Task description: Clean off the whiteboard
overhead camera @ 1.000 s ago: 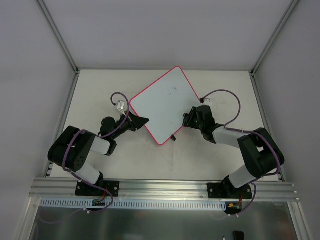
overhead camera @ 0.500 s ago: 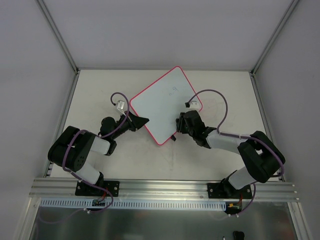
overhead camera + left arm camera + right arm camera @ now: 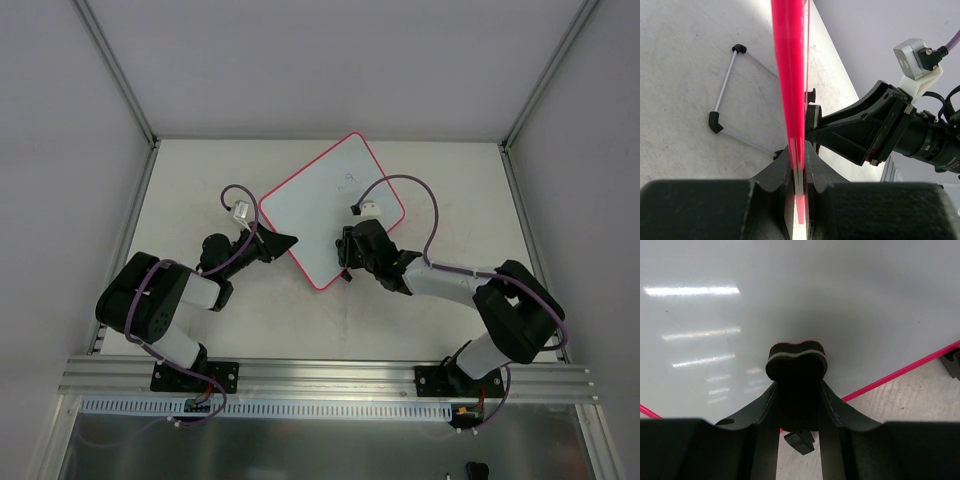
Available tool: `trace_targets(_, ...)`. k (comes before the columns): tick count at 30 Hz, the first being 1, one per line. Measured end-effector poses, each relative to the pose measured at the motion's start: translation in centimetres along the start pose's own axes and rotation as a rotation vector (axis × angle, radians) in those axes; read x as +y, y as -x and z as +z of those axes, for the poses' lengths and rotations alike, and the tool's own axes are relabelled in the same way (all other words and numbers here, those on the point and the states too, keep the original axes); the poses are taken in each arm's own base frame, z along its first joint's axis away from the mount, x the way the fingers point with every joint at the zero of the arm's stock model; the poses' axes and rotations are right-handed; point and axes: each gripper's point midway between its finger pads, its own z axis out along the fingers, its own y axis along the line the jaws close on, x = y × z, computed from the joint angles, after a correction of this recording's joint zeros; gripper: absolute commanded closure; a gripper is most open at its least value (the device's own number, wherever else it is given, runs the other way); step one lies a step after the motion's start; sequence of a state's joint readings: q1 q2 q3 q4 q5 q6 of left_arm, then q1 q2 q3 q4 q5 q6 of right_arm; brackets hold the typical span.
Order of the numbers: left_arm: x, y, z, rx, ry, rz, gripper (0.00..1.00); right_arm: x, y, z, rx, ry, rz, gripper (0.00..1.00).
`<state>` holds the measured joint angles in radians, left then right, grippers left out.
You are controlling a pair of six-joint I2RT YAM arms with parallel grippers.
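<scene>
The whiteboard (image 3: 325, 205) lies turned like a diamond, white with a pink-red rim and faint writing (image 3: 348, 178) near its far corner. My left gripper (image 3: 288, 240) is shut on the board's left edge; in the left wrist view the pink rim (image 3: 790, 75) runs edge-on between the jaws of the left gripper (image 3: 799, 150). My right gripper (image 3: 345, 250) is shut on a small black eraser (image 3: 796, 365) with a white and red stripe. The eraser rests against the white surface (image 3: 790, 295) near the board's near corner. The right gripper (image 3: 799, 385) hides the eraser's lower part.
A thin metal wire stand (image 3: 725, 97) with black tips lies on the table (image 3: 200, 180) under the board. A small black clip (image 3: 801, 440) sits by the board's near edge. White walls close the table on three sides, and both arms' purple cables (image 3: 400, 185) loop above it.
My right gripper, with the eraser, has slid left from the board's right edge onto its lower part. The left gripper and the board have stayed put.
</scene>
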<state>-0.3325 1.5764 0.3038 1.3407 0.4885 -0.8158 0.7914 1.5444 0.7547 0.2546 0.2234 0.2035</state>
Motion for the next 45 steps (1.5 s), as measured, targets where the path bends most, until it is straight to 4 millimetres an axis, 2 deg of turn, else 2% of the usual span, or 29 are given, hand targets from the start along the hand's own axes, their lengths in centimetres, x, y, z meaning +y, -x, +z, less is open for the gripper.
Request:
trace_targets(9,0.0,0.0,0.0,0.000,0.000,0.001,1.00,0.5,0.3,0.0,0.016,0.014,-0.019,1.00)
trace_targets(22,0.3,0.3,0.1,-0.016,0.015,0.001,1.00,-0.2,2.6,1.3,0.112,0.136,0.059,1.00)
trace_targets(27,0.2,0.2,0.1,-0.014,0.011,0.002,1.00,-1.9,5.8,2.2,0.031,0.127,0.098,1.00)
trace_targets(32,0.1,0.2,0.1,-0.011,0.010,0.001,1.00,-3.1,10.7,3.0,-0.075,0.116,0.125,1.00)
trace_targets(35,0.2,0.2,0.1,-0.011,0.010,0.001,1.00,-2.5,13.2,3.4,-0.116,0.138,0.118,1.00)
trace_targets(38,0.1,0.2,0.1,-0.011,0.009,0.001,1.00,-1.4,14.3,3.7,-0.126,0.182,0.092,1.00)
trace_targets(45,0.1,0.2,0.1,-0.011,0.009,0.002,1.00,1.5,13.2,3.8,-0.072,0.243,-0.024,1.00)
